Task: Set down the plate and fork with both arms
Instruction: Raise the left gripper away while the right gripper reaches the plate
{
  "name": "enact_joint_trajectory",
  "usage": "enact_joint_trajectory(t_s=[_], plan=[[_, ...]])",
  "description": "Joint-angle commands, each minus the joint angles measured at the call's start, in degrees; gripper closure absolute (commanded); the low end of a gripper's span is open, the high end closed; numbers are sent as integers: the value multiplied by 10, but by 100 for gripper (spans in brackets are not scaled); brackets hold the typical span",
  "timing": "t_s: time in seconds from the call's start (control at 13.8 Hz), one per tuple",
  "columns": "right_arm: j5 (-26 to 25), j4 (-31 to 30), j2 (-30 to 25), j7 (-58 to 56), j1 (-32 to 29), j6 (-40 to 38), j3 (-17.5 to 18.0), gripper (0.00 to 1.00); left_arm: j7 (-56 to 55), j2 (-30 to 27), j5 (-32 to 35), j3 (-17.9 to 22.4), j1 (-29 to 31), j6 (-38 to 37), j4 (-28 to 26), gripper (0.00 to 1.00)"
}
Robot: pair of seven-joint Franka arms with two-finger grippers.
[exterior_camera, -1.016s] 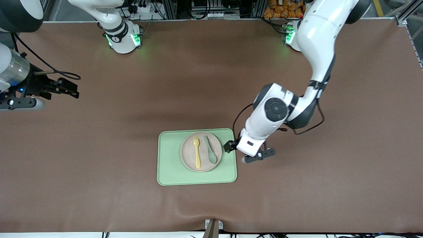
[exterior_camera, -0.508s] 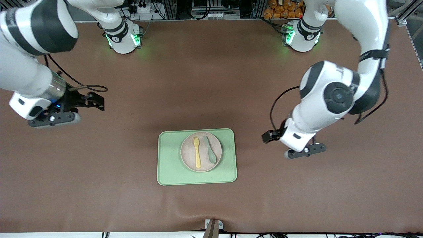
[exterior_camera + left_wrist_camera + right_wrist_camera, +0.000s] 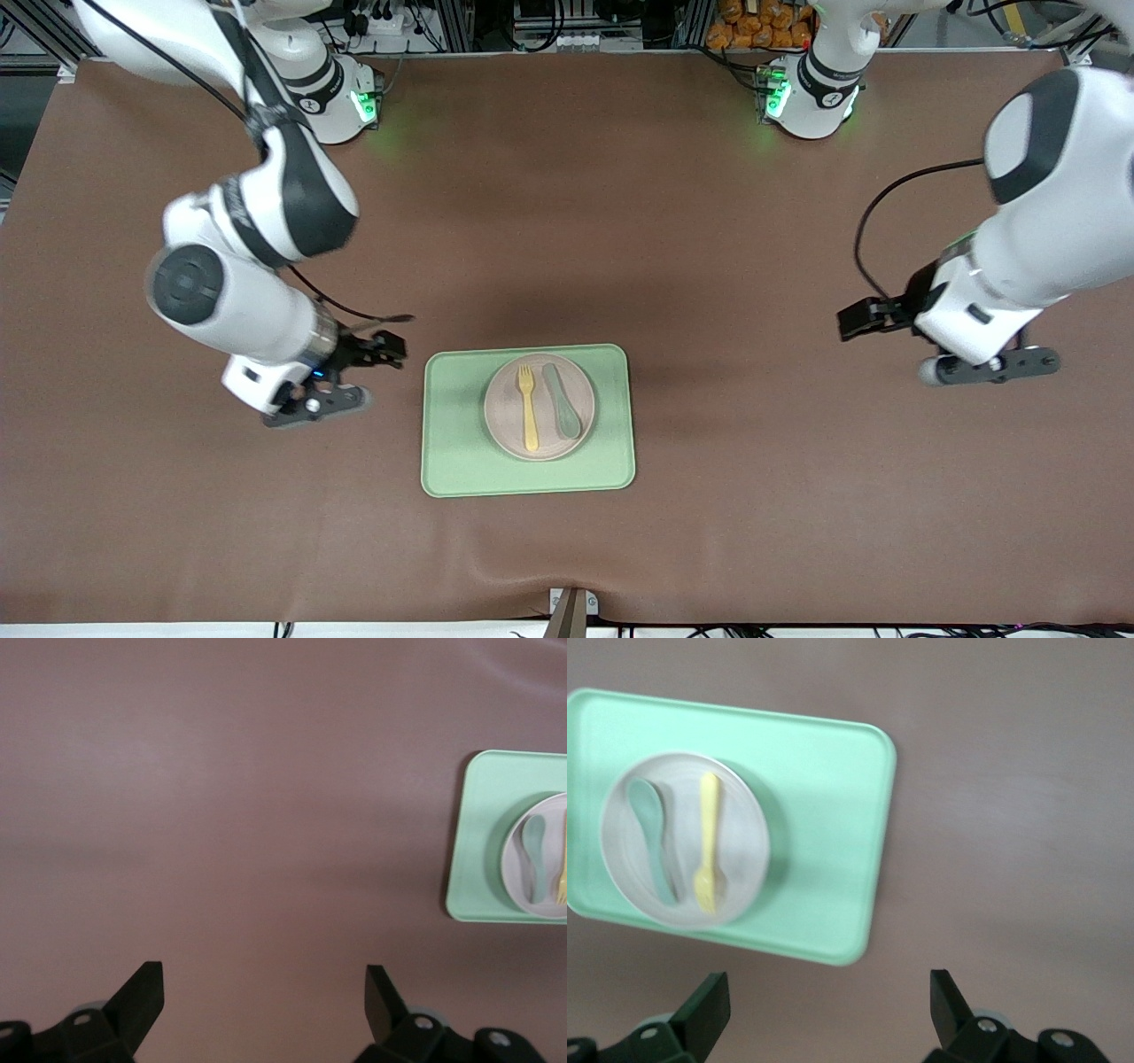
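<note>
From the high camera the left arm (image 3: 1045, 204) runs off the picture's edge at its upper links, so only its base, forearm, wrist and gripper show. The right arm (image 3: 239, 257) is likewise cut at the top. In the left wrist view the tray (image 3: 496, 833) and the plate (image 3: 532, 895) are sliced by the frame edge, and only the fork's tines and part of its handle show. The left gripper (image 3: 264, 1003) and the right gripper (image 3: 829, 1003) show only their fingertips; the rest falls below the frame. The right wrist picture is slightly smeared, so the fork's tines cannot be counted there.
</note>
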Motion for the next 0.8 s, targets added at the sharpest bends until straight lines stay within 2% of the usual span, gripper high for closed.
enact_joint_trajectory(t_s=[0.0, 0.22, 0.29, 0.36, 0.51, 0.58, 0.73], plan=[[-2, 63, 80, 50, 32, 54, 2, 0, 37, -35, 13, -3, 38, -22, -18, 0], [-9, 64, 127, 52, 53, 113, -1, 0, 77, -60, 18, -4, 73, -46, -18, 0], [-16, 65, 139, 60, 61, 126, -4, 7, 86, -67, 17, -4, 76, -54, -18, 0], [-34, 66, 152, 87, 72, 145, -5, 12, 85, -71, 18, -4, 76, -66, -19, 0], [-98, 98, 185, 184, 101, 159, -7, 13, 85, -76, 18, -3, 78, -74, -19, 0], [-127, 109, 198, 200, 110, 159, -6, 16, 83, -78, 17, -4, 79, -76, -19, 0], [-134, 110, 213, 203, 117, 161, -6, 25, 86, -95, 17, -1, 65, -90, -22, 0]])
